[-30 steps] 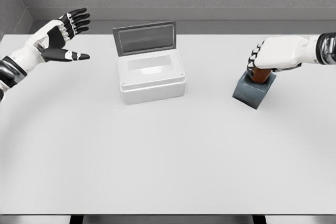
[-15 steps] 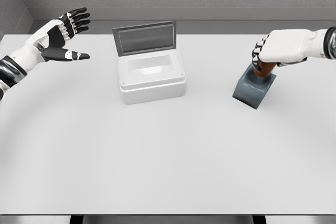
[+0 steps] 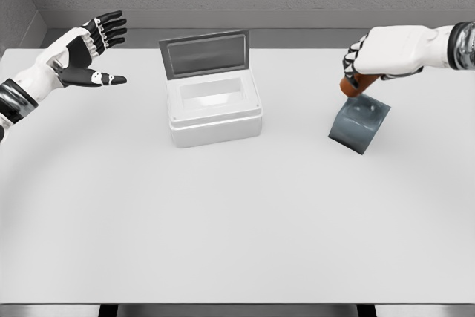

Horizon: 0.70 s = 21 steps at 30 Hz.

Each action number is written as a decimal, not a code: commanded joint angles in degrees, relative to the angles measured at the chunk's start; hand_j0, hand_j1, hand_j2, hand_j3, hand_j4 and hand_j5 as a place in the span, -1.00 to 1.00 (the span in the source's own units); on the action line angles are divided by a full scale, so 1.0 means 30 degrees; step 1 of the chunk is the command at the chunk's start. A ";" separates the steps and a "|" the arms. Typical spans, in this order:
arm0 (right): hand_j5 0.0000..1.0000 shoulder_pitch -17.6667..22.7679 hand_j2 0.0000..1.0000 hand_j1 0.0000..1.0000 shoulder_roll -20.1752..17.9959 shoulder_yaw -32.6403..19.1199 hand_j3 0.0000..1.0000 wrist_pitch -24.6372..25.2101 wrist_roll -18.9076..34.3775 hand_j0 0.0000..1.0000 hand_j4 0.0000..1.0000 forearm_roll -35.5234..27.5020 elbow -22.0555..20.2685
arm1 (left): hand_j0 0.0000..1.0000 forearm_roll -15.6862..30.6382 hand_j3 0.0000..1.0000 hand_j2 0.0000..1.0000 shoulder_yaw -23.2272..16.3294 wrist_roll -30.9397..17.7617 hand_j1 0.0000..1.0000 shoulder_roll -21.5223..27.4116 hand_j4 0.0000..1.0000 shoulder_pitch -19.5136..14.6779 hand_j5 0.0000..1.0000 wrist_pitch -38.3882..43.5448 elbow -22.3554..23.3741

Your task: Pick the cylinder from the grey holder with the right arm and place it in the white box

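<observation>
Above holder (image 3: 359,125): cylinder (image 3: 349,85), prob. clear.

No legible text or markings

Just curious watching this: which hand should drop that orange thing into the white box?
The right hand: it already grips the orange cylinder, above the grey holder. The left hand is open, left of the white box.

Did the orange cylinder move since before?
Yes. The cylinder, held in the right hand, has gone up and left, out of the grey holder, which stayed put.
</observation>
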 commanded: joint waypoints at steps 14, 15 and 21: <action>-0.09 -0.0439 -0.09 -0.09 0.1711 -0.0144 -0.09 0.0049 -0.0011 -0.09 -0.09 -0.0012 0.0796 | 1.00 0.0084 1.00 1.00 0.0015 0.0000 1.00 0.0016 1.00 0.0000 1.00 0.0006 -0.0012; -0.09 -0.0439 -0.09 -0.09 0.1769 -0.0144 -0.09 0.0049 -0.0011 -0.09 -0.09 -0.0012 0.0767 | 1.00 0.0084 1.00 1.00 0.0015 0.0000 1.00 0.0016 1.00 0.0000 1.00 0.0006 -0.0013; -0.09 -0.0644 -0.09 -0.09 0.2121 -0.0144 -0.09 0.0049 -0.0011 -0.09 -0.09 -0.0012 0.0825 | 1.00 0.0084 1.00 1.00 0.0015 0.0000 1.00 0.0016 1.00 -0.0088 1.00 0.0006 -0.0012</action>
